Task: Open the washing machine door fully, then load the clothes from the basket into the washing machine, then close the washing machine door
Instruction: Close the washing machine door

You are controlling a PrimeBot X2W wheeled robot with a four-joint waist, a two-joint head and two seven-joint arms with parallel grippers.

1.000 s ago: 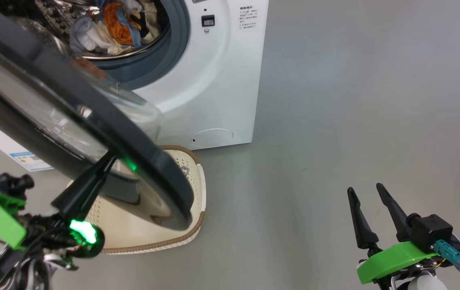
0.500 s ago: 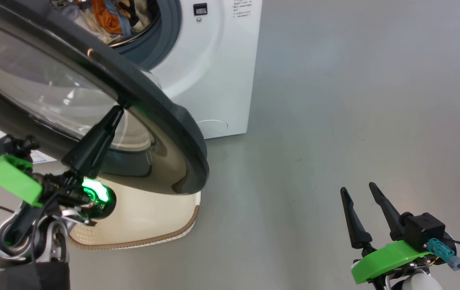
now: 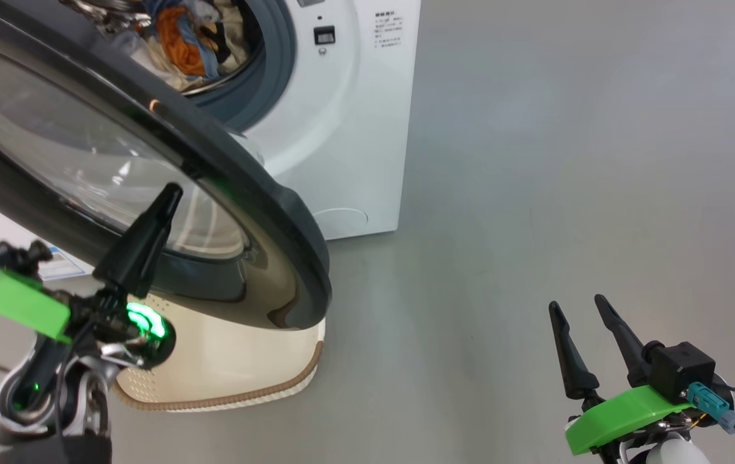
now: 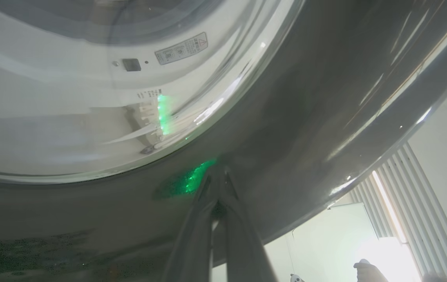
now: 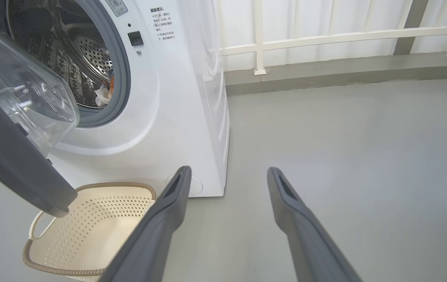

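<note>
The washing machine [image 3: 354, 129] stands at the top, its drum holding orange, blue and white clothes [image 3: 180, 32]. The washing machine door [image 3: 238, 193], black-rimmed with a clear bowl, stands partly open above the cream basket [image 3: 232, 367]. My left gripper [image 3: 171, 190] is shut with nothing in it. In the left wrist view the left gripper [image 4: 219, 174] has its tips just off the door's black rim [image 4: 305, 117]. My right gripper [image 3: 576, 304] stands open over bare floor at the lower right. The right wrist view shows the right gripper [image 5: 228, 172] open, the basket [image 5: 90, 235] empty, and the clothes [image 5: 104, 94] in the drum.
Grey floor [image 3: 567, 161] stretches to the right of the machine. A white railing [image 5: 325, 39] on a low kerb runs behind it. A blue label sticker [image 3: 61, 264] shows on the machine's left lower front.
The door has swung closer to the machine with my shut left gripper just off its outer face. The head camera has shifted a little. The right gripper has stayed open in place.
</note>
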